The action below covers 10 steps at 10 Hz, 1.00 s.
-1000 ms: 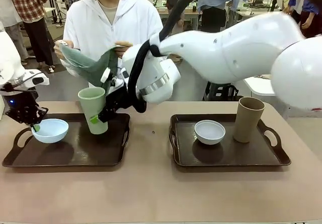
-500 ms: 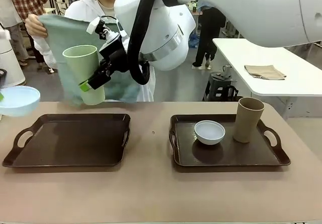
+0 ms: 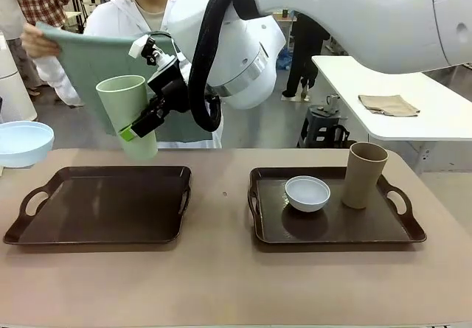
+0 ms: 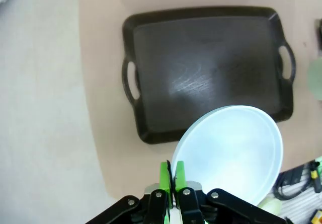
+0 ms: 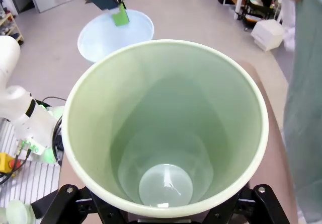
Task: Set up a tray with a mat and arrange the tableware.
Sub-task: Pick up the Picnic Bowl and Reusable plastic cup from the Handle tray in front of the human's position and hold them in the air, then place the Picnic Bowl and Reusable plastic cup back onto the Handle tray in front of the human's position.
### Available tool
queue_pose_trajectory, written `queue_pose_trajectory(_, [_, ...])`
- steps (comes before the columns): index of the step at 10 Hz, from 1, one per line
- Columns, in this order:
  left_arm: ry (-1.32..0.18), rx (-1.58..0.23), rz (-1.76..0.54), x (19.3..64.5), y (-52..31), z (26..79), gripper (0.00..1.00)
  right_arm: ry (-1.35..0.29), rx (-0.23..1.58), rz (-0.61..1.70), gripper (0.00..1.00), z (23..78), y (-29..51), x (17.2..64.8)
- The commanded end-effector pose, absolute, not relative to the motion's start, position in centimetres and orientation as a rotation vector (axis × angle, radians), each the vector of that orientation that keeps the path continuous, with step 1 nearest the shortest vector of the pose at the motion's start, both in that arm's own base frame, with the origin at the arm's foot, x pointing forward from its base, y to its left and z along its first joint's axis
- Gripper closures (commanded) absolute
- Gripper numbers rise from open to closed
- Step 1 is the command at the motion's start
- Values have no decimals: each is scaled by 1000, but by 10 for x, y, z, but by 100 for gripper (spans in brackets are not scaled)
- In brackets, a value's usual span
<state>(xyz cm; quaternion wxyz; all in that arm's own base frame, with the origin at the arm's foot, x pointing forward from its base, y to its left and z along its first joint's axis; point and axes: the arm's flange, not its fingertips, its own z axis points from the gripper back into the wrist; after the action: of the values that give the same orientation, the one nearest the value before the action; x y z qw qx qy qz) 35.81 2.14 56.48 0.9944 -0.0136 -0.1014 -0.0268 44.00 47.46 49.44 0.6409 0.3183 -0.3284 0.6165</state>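
Right now your right arm is reaching across the middle, and your right gripper (image 3: pixel 140 125) is clasping the pale green cup (image 3: pixel 125 110) low on its wall, one green pad showing against the side facing you. The cup is hanging in the air, mouth up and leaning slightly, above the far rim of the left tray (image 3: pixel 103 206), touching nothing but the jaws. From the right wrist you are looking straight down into its hollow.

Your left gripper (image 4: pixel 172 176) is pinching the rim of the pale blue bowl (image 4: pixel 231 153), its two green pads pressed nearly together with the thin wall between them. The bowl is floating mouth up off the left end of that tray, well clear of the table (image 3: pixel 221 284).

Behind the green cup, the person across from you is holding a grey-green mat (image 3: pixel 88 63) spread out upright, one hand (image 3: pixel 37 42) gripping its upper corner.

Over on the right tray (image 3: pixel 324 228), the white bowl (image 3: pixel 307 192) is sitting near the middle, and the tan-brown cup (image 3: pixel 363 175) is standing upright just beside it, toward the right handle.
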Motion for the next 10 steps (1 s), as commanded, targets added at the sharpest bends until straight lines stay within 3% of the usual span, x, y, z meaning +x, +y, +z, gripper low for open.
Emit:
queue_pose_trajectory(1, [-214,-24,-57,360,21,566,100,-765,716,1423,89,501,474,436])
queue_pose_trajectory(10, [-214,-24,-57,360,21,566,100,-765,716,1423,89,501,474,436])
